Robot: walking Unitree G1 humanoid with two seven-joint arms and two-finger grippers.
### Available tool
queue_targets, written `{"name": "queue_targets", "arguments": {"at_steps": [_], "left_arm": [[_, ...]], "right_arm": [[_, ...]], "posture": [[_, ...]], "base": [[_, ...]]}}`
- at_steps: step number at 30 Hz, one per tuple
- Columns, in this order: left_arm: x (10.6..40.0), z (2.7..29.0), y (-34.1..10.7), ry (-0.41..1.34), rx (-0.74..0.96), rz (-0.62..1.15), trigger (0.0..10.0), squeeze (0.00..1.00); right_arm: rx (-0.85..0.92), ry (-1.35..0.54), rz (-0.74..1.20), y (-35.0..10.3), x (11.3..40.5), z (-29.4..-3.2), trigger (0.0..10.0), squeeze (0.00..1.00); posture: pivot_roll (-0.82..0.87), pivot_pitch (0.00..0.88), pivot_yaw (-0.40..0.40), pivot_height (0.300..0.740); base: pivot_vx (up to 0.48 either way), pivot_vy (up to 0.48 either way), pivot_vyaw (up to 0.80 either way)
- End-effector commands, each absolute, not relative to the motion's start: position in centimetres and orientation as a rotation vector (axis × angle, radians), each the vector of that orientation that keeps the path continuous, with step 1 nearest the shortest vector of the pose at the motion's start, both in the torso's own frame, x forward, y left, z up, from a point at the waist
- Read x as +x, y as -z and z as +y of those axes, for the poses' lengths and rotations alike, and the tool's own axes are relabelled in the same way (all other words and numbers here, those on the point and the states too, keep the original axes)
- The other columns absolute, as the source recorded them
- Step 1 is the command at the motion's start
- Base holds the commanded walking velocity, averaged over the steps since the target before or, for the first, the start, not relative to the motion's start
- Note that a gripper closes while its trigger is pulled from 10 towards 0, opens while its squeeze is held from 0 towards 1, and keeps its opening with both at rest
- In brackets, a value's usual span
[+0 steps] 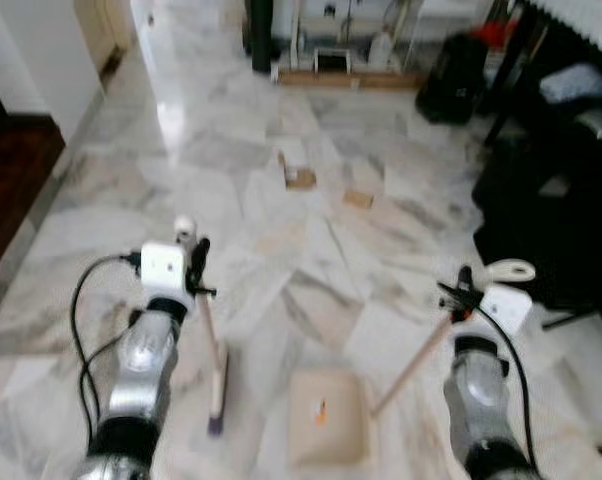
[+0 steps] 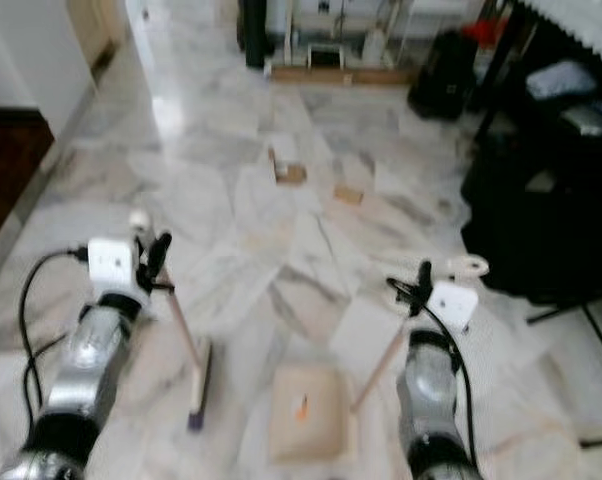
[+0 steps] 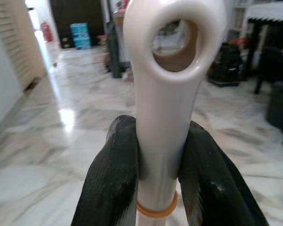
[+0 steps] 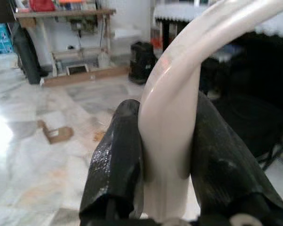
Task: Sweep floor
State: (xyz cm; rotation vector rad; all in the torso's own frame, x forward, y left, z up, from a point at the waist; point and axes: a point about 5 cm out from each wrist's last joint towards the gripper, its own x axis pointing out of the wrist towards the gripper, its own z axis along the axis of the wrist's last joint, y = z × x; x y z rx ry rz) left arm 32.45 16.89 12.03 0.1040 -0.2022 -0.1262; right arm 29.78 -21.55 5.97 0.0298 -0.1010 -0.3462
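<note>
Head view: left gripper point(image 1: 195, 262) clamps the broom point(image 1: 213, 365), lower left; right gripper point(image 1: 459, 293) clamps the dustpan point(image 1: 326, 415), bottom centre; cardboard scraps point(image 1: 301, 179) lie mid-floor.
Left wrist: fingers point(image 3: 112, 179) squeeze the broom's white handle.
Right wrist: fingers point(image 4: 115, 162) pinch the dustpan's handle.

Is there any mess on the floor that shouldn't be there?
Yes. Two brown scraps of cardboard lie loose on the marble floor, ahead of the broom and dustpan. A small orange bit sits in the dustpan.

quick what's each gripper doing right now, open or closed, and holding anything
Left gripper: closed on the broom handle.
Right gripper: closed on the dustpan handle.
</note>
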Motion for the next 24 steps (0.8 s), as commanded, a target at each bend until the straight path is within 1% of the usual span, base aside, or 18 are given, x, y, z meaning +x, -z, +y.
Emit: {"name": "queue_targets", "arguments": {"at_steps": [1,7,12,19,24], "left_arm": [[32.62,17.19,-12.77,0.124,0.107,-0.239,10.0,0.00],[32.86,17.09,-13.00,0.131,0.105,-0.244,10.0,0.00],[32.94,16.99,-13.01,0.135,0.105,-0.247,10.0,0.00],[33.02,17.20,-13.02,0.120,0.105,-0.244,10.0,0.00],[33.02,17.25,-13.15,0.119,0.106,-0.248,10.0,0.00]], "right_arm": [[0.033,0.340,-0.139,-6.84,30.34,-21.34,10.0,0.00],[0.033,0.340,-0.140,-6.93,30.45,-21.34,10.0,0.00],[0.032,0.344,-0.142,-7.00,30.47,-21.55,10.0,0.00],[0.031,0.343,-0.140,-6.95,30.48,-21.44,10.0,0.00],[0.034,0.335,-0.141,-7.05,30.62,-21.30,10.0,0.00]], "posture": [[0.15,0.040,-0.061,0.740],[0.15,0.018,-0.057,0.740],[0.15,0.016,-0.057,0.740],[0.16,0.050,-0.068,0.740],[0.16,0.054,-0.069,0.740]], "base": [[0.322,0.000,0.00],[0.325,0.000,0.00],[0.327,0.000,0.00],[0.332,0.000,0.00],[0.336,0.000,0.00]]}}
